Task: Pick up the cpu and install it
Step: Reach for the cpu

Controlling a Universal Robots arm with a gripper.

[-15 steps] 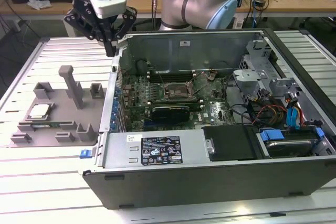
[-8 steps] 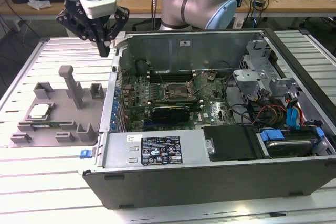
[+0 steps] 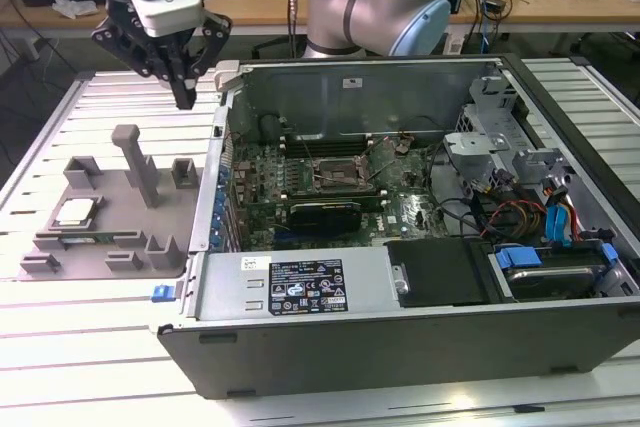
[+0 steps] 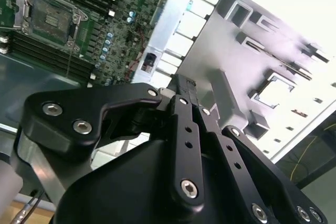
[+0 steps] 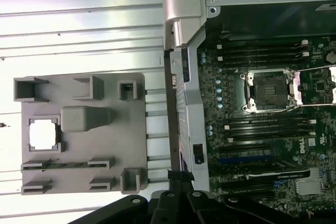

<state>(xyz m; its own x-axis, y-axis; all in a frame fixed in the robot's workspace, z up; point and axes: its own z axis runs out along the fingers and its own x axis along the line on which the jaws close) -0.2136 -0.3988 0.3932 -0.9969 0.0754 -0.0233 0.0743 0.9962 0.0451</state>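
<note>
Slatted metal table (image 3: 80, 347), grey tray (image 3: 112, 219) holding cpu (image 3: 75, 212), end effector (image 3: 186, 97) closed, empty, wooden desks (image 3: 560, 9) behind

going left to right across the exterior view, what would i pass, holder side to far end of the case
cpu → tall grey post → motherboard socket → blue drive clip

Exterior view: elevated, mid-range, angled down into open PC case (image 3: 300, 347). First wrist view: straight down. Second wrist view: oblique past tool (image 4: 185, 88). All share grey fixture (image 5: 73, 150), CPU socket (image 5: 269, 92).
</note>
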